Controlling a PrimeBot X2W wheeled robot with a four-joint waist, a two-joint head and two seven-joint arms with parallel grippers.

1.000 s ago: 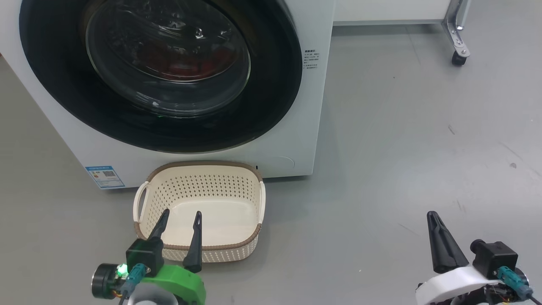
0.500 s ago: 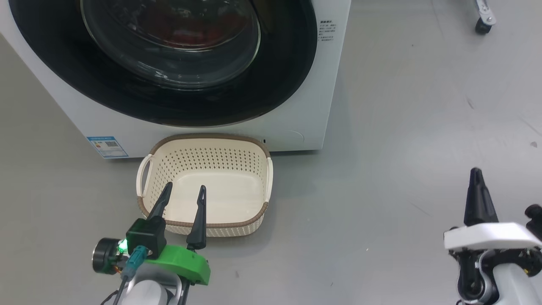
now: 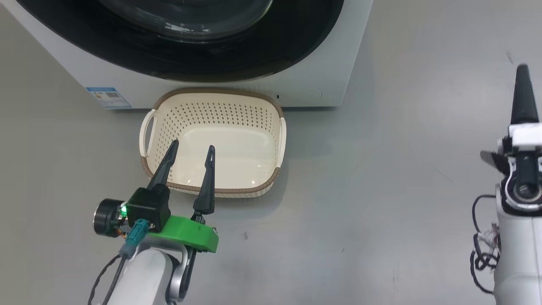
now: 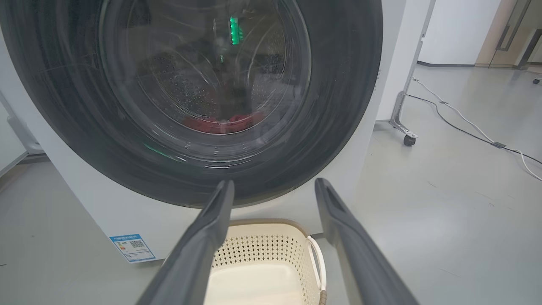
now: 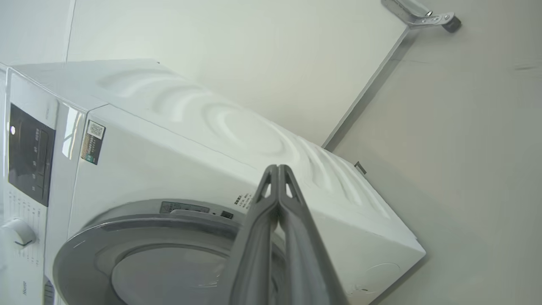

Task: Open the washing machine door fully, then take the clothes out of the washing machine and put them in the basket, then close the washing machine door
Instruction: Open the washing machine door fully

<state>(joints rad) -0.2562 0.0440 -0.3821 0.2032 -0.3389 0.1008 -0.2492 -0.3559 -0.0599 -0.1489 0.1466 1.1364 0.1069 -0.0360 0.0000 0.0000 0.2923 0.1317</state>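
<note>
Floor: grey floor (image 3: pixel 381 169) runs wide and flat to the right of the washing machine (image 3: pixel 322 80), and we see open room between our two arms.
Edges: the machine's lower front edge sits just behind the basket (image 3: pixel 220 90), whose far rim lies just beside the machine's base.
Side room: in the left wrist view a wheeled metal leg (image 4: pixel 407 139) and a cable (image 4: pixel 442 103) lie on the floor to the right of the machine, well apart from the basket.
Door: the round door (image 3: pixel 254 55) lies against the machine's front.
Clothes: red clothes (image 4: pixel 220 124) rest low in the drum behind the door glass, and we cannot count the pieces.
Left gripper: our left gripper (image 3: pixel 192 145) has its jaws apart, gripping nothing; its tips hang over the basket's near left part and point at the door's lower rim.
Right gripper: our right gripper (image 3: pixel 523 72) has its fingers pressed together; it stands far right, well apart from the basket.
Count: one machine, one door, one basket, two grippers, one blue sticker (image 3: pixel 108 96).
</note>
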